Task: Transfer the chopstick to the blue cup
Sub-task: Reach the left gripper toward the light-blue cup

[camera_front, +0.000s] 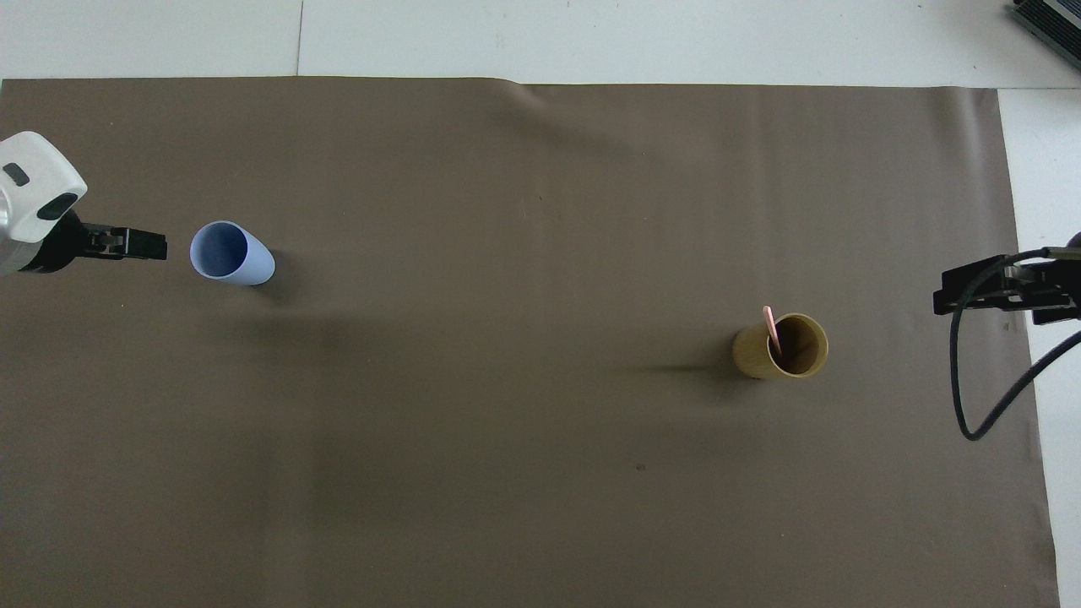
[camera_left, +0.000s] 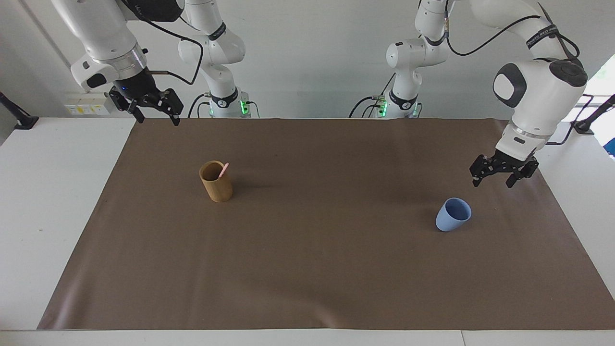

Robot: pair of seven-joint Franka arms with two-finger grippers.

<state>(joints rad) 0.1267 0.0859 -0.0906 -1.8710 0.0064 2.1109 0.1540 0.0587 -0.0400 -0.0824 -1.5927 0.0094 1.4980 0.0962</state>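
Note:
A small light-blue cup (camera_left: 453, 215) (camera_front: 230, 252) stands upright on the brown mat toward the left arm's end of the table. A tan cylindrical cup (camera_left: 216, 181) (camera_front: 781, 346) stands toward the right arm's end. One pale-pink chopstick (camera_left: 223, 170) (camera_front: 770, 325) leans inside it, its tip poking above the rim. My left gripper (camera_left: 492, 183) (camera_front: 148, 245) hangs open and empty over the mat just beside the blue cup, apart from it. My right gripper (camera_left: 158, 120) (camera_front: 950, 297) waits open and empty, raised over the mat's edge at its own end.
The brown mat (camera_left: 307, 269) covers most of the white table (camera_left: 53, 192). A black cable (camera_front: 963, 397) loops down from the right arm. Wall sockets (camera_left: 86, 108) sit by the table edge near the right gripper.

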